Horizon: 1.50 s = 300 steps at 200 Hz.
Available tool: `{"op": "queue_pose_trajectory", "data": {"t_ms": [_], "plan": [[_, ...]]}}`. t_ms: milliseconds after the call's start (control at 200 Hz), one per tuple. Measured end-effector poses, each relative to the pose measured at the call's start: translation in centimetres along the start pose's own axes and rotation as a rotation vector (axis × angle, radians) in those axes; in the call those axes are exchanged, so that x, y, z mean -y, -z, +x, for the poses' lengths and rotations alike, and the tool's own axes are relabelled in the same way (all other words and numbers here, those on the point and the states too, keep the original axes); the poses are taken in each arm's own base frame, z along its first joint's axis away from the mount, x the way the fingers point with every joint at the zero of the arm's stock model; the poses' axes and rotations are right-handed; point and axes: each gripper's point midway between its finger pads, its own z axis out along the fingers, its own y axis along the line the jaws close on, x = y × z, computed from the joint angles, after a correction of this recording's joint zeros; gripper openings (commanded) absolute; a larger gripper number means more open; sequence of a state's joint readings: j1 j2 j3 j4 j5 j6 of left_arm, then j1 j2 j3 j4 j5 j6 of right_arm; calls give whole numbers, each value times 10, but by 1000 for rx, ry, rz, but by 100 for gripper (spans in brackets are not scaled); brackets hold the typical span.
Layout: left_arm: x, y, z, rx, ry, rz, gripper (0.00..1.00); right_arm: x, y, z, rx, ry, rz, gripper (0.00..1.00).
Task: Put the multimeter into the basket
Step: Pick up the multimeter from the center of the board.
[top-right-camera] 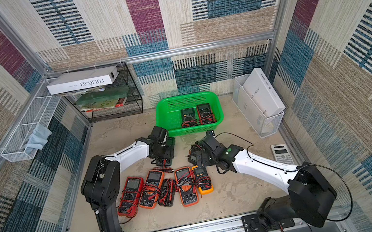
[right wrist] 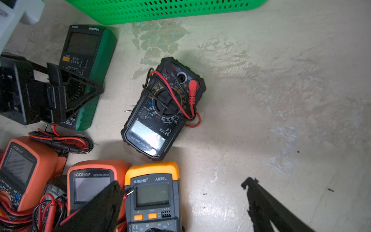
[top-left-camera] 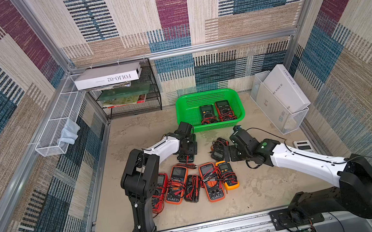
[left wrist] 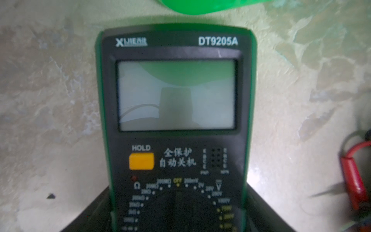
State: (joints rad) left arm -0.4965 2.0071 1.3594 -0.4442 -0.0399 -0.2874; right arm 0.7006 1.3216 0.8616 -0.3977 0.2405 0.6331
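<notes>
A green-cased multimeter (left wrist: 176,96) lies face up on the floor just in front of the bright green basket (top-left-camera: 207,95). My left gripper (left wrist: 177,190) is shut on its lower half, one finger against each long side, as the right wrist view also shows (right wrist: 88,50). In both top views the left gripper (top-left-camera: 186,150) covers most of it. My right gripper (right wrist: 182,183) hangs open over bare floor beside a yellow multimeter (right wrist: 152,192). A black multimeter (right wrist: 160,112) wrapped in leads lies just beyond it. Two multimeters (top-left-camera: 216,112) lie inside the basket (top-right-camera: 185,97).
A row of several orange, red and black multimeters (top-left-camera: 191,184) with tangled leads lies in front of the arms. A black mesh rack (top-left-camera: 129,90) stands back left, a white wire bin with boxes (top-left-camera: 282,100) back right, a calculator (top-left-camera: 302,146) on the right.
</notes>
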Motion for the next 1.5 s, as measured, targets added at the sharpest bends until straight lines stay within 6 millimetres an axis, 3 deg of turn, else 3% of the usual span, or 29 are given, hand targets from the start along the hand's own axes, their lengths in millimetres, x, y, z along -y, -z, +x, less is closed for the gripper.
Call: {"op": "queue_pose_trajectory", "data": {"t_ms": [316, 636, 872, 1052, 1167, 1337, 1503], "plan": [[7, 22, 11, -41, 43, 52, 0, 4, 0, -3, 5, -11, 6, 100], [7, 59, 6, -10, 71, 63, 0, 12, 1, -8, 15, -26, 18, 100], [4, 87, 22, -23, 81, 76, 0, 20, 4, -18, 36, -47, 26, 100], [9, 117, 17, 21, 97, 117, 0, 26, 5, -26, 49, -64, 32, 100], [15, 136, 4, 65, 99, 148, 0, 30, 6, -34, 62, -76, 33, 100], [26, 163, -33, 155, 98, 189, 0, 37, 9, -49, 84, -93, 30, 100], [40, 170, -77, 210, 86, 215, 0, 42, 6, -57, 81, -102, 29, 100]]}}
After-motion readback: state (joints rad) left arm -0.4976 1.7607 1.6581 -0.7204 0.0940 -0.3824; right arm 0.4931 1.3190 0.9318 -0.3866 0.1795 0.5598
